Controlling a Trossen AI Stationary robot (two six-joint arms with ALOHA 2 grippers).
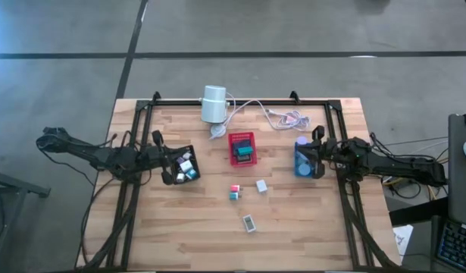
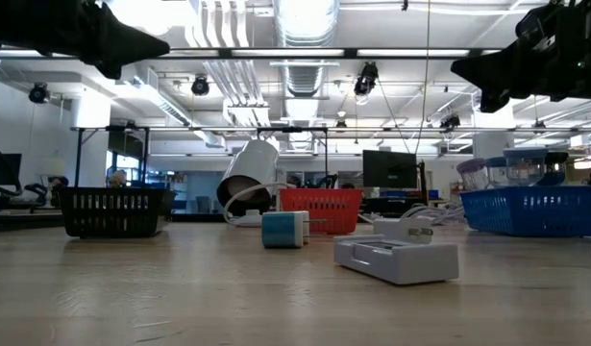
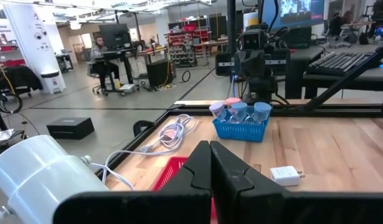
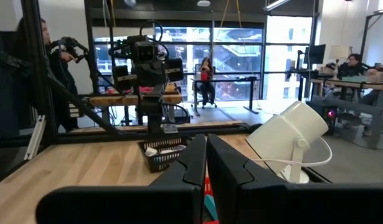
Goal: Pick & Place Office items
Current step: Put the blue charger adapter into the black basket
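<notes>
From above, I see the black tray (image 1: 181,165), red tray (image 1: 242,149) and blue tray (image 1: 304,158) each already holding office items, so most sorting looks done. Left on the surface (image 1: 179,235): a pink-and-teal pair (image 1: 234,192), a white block (image 1: 261,186) and a white-grey piece (image 1: 249,223). My left tool (image 1: 161,159) sits by the black tray, my right tool (image 1: 316,152) over the blue one.

At surface level, the teal block (image 2: 282,230) and the white-grey piece (image 2: 397,258) lie loose.

Through each wrist camera, the fingers are pressed together, holding nothing.
</notes>
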